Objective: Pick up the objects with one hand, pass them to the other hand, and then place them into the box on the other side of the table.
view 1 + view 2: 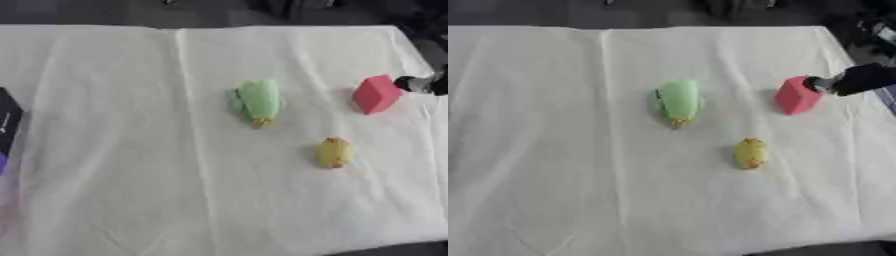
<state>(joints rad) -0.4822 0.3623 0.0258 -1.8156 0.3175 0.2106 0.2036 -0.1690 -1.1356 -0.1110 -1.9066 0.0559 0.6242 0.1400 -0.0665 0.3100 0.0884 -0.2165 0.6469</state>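
Three toys lie on the white cloth. A pale green, leafy-looking one [678,100] with a yellowish tip sits near the middle. A small yellow one [751,153] lies nearer the front, to its right. A red block [797,95] stands at the right. My right hand [857,79] comes in from the right edge and is held well above the red block; only its dark front part shows. A dark box [7,125] shows partly at the left edge in the left eye view. My left hand is out of sight.
The white cloth [114,165] covers the whole table and is creased down the middle. Dark floor and dark shapes [737,7] lie beyond the far edge. The table's front edge shows at the lower right corner.
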